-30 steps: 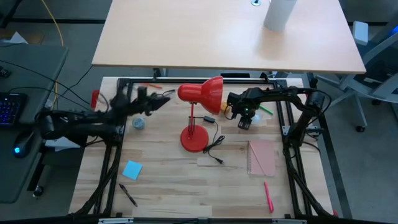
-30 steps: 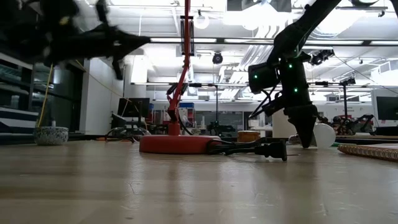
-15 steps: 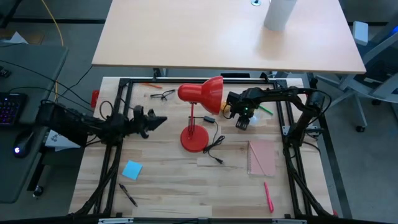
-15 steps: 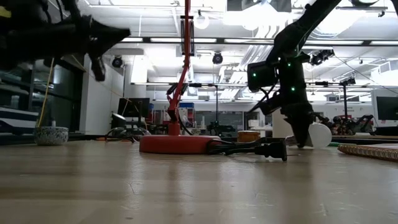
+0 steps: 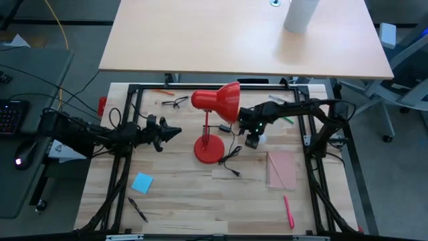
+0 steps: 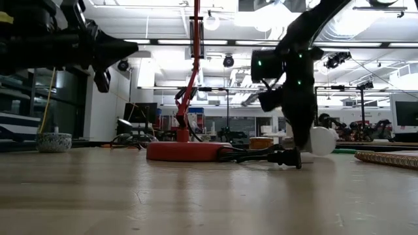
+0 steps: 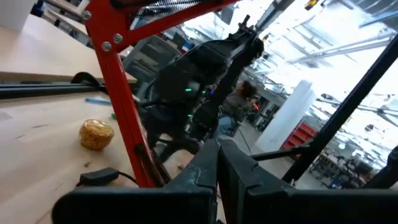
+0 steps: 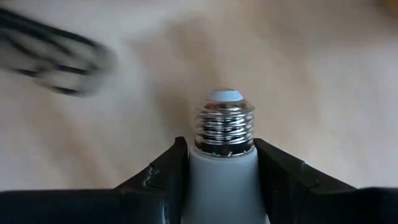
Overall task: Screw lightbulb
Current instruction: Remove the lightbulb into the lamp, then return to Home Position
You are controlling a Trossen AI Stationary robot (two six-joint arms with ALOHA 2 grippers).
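The white lightbulb (image 8: 222, 180) sits between the fingers of my right gripper (image 8: 221, 145), its metal screw base (image 8: 224, 126) reaching past the fingertips. In the high view that gripper (image 5: 252, 140) is just right of the red lamp's base (image 5: 208, 151), below the red shade (image 5: 217, 100). In the low view the bulb's round end (image 6: 321, 140) shows beside the fingers. My left gripper (image 5: 174, 130) is shut with nothing in it, held above the table left of the lamp, pointing toward it. My right gripper pinches the bulb's white neck (image 8: 219, 167), just behind the screw base, between its two fingers (image 8: 166, 174). The fingers come from above, pointing down, and lie across the bulb. The bulb lies roughly level, low over the table, its round end toward the table's right.
The lamp's cord and plug (image 5: 234, 169) lie right of its base. A pink notebook (image 5: 281, 169), a pink pen (image 5: 289, 211), a blue note (image 5: 142, 182), a black pen (image 5: 137, 209) and glasses (image 5: 175, 102) lie about. A yellow-orange cork-like piece sits just right of the lamp's shade.
My left gripper has swung from near the glasses toward the table's near edge and sunk a little, staying shut. My right gripper has carried the bulb toward the table's left and near side, closer to the lamp's base.
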